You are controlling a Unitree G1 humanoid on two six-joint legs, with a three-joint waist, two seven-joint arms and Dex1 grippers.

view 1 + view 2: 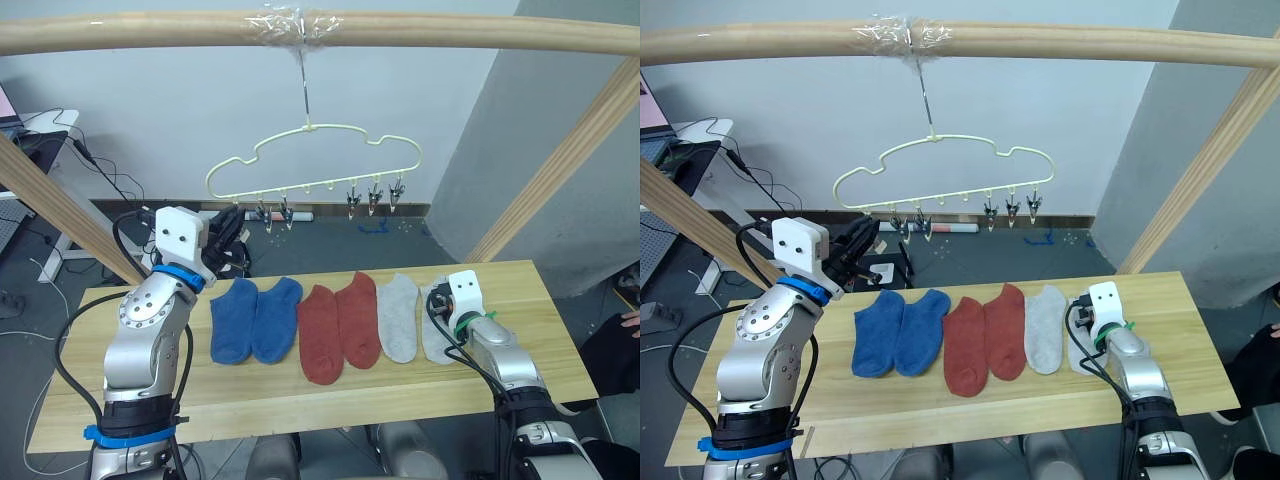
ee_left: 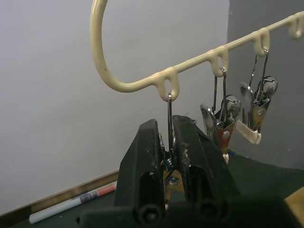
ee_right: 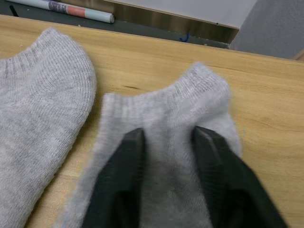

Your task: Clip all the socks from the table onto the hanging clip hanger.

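Six socks lie in a row on the table (image 1: 520,300): two blue (image 1: 255,318), two rust-red (image 1: 338,325) and two light grey (image 1: 399,315). My right gripper (image 3: 166,135) is closing on the rightmost grey sock (image 3: 209,90), one finger on either side of a ridge of its fabric. The pale-yellow clip hanger (image 1: 310,150) hangs by its hook from the wooden pole (image 1: 450,35). My left gripper (image 2: 165,124) is raised to the hanger's left end and is shut on the leftmost metal clip (image 2: 170,111). Other clips (image 2: 223,118) hang free beside it.
Slanted wooden poles (image 1: 560,160) frame the table on both sides. A desk with cables (image 1: 60,140) stands at the far left. A person's hand (image 1: 630,318) shows at the right edge. A long white tube lies on the floor behind the table.
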